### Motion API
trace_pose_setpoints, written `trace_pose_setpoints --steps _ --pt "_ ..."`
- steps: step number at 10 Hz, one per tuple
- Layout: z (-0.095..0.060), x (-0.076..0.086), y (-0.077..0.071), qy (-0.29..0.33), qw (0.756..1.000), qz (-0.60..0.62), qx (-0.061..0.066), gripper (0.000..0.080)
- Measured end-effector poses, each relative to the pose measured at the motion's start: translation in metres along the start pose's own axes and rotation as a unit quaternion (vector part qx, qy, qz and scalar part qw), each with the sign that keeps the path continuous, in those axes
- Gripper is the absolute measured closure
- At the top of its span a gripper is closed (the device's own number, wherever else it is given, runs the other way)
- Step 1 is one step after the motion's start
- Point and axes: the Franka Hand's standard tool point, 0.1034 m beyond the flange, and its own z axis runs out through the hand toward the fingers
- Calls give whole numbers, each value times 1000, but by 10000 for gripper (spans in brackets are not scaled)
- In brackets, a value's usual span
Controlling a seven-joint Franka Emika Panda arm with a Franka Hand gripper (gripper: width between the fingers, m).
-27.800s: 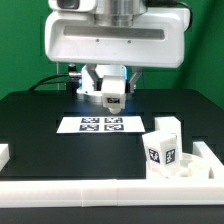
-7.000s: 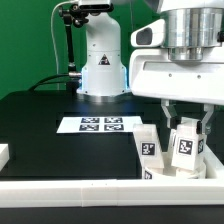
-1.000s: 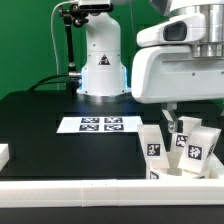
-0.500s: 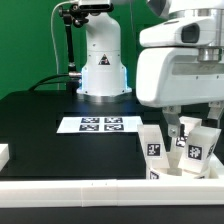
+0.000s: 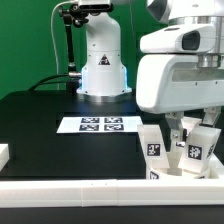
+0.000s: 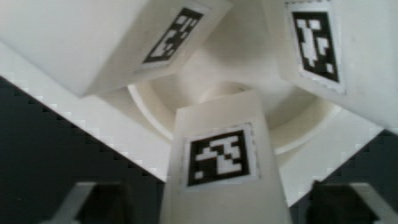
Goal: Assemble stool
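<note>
Three white stool legs with black-and-white tags stand close together on the round white seat [image 5: 170, 173] at the front of the exterior view's right: one leg [image 5: 152, 151], one leg [image 5: 197, 150], and one behind them [image 5: 187, 128]. My gripper [image 5: 190, 124] hangs right over them, open. In the wrist view the fingers [image 6: 82, 205] stand on either side of the middle leg [image 6: 222, 150], with a dark gap on each side; the gripper [image 6: 217, 208] does not touch it. Two more legs [image 6: 175, 40] [image 6: 320, 45] lean beyond it, over the seat [image 6: 178, 105].
The marker board [image 5: 100, 124] lies flat mid-table. The robot base [image 5: 100, 60] stands at the back. A long white border rail [image 5: 80, 190] runs along the front, with more rail at the right [image 5: 215, 170] and a short white piece [image 5: 3, 153] at the left edge.
Over the last second the hand has stayed nearly in place above the legs. Much earlier it was at the back over the marker board.
</note>
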Motion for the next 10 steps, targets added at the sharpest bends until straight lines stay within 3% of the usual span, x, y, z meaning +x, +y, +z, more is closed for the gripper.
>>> trace_pose_setpoints --steps 1,2,6,10 --pt "0 0 0 0 1000 9 0 403" --pt "0 0 0 0 1000 17 -1 455" --pt "0 -1 2 0 993 117 0 455" --pt "1 -7 15 13 960 279 14 455"
